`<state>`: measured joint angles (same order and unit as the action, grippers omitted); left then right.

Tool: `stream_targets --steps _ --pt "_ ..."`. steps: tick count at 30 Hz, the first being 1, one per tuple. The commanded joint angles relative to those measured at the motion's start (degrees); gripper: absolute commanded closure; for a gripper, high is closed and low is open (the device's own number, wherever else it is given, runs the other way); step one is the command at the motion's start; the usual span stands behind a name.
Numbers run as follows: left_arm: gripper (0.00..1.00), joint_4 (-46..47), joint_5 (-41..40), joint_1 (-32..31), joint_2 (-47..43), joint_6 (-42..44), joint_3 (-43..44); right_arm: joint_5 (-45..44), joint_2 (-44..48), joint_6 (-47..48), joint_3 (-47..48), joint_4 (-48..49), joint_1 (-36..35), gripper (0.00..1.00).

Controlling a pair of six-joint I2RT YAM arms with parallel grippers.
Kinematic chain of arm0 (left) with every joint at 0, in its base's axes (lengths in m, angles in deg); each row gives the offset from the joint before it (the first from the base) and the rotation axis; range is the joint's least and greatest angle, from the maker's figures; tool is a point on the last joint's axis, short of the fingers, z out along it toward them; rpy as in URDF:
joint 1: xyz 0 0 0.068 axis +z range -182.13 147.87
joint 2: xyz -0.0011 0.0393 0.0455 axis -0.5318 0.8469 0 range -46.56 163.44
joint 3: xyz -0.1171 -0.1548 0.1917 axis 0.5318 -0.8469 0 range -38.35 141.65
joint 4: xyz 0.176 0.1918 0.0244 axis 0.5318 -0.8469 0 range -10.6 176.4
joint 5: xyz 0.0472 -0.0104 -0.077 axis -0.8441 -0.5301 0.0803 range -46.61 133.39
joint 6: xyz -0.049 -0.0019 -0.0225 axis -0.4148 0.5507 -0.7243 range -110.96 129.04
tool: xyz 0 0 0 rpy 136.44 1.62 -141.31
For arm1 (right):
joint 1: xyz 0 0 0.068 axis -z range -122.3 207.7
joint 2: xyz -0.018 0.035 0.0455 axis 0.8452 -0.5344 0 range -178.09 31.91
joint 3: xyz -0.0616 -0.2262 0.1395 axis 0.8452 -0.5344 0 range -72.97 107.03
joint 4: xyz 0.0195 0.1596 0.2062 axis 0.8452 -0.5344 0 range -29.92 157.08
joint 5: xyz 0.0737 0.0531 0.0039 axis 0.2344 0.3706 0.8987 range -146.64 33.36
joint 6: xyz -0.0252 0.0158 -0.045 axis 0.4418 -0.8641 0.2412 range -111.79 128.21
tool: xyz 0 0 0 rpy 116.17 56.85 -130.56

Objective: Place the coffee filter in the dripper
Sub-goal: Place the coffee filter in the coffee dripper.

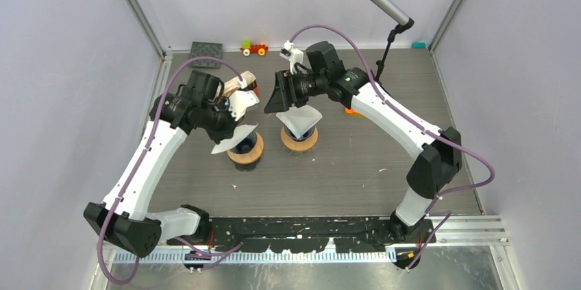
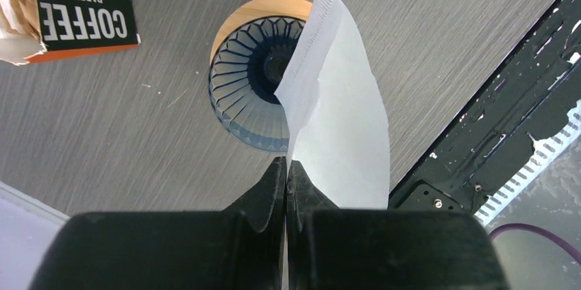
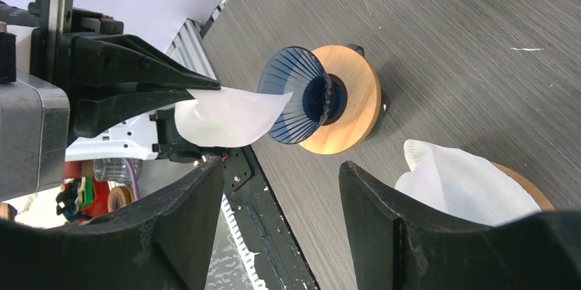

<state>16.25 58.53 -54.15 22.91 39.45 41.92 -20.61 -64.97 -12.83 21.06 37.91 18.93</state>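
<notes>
The left hand [image 2: 286, 163] pinched a filter [image 2: 342, 132] by its edge, tilted, its corner at the rim of the empty dripper [image 2: 243, 77] on the worktop [image 2: 123, 118]. The right hand [image 3: 281, 166] hung spread near a second dripper [image 1: 299, 142], which held the other filter [image 3: 459, 180].

The right tool [image 3: 279, 166] stands with its black fingers apart, nothing between them. Beyond it, the left tool [image 3: 195, 88] pinches a white coffee filter [image 3: 229, 118], whose free end reaches the rim of the blue ribbed dripper [image 3: 291, 74] on its wooden base [image 3: 353, 98]. A second filter [image 3: 455, 184] sits near the right finger, in a second dripper.
</notes>
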Motion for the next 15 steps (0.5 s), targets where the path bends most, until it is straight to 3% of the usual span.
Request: stream_targets --steps 1,15 --pt "1.0 1.32 4.26 2.84 -0.09 3.42 -1.84 -0.53 -0.55 -0.97 -0.17 3.39 -0.45 0.33" --pt "1.0 7.31 9.2 5.76 -0.36 5.83 -6.92 2.32 -6.9 -0.04 2.29 3.79 -1.94 0.32"
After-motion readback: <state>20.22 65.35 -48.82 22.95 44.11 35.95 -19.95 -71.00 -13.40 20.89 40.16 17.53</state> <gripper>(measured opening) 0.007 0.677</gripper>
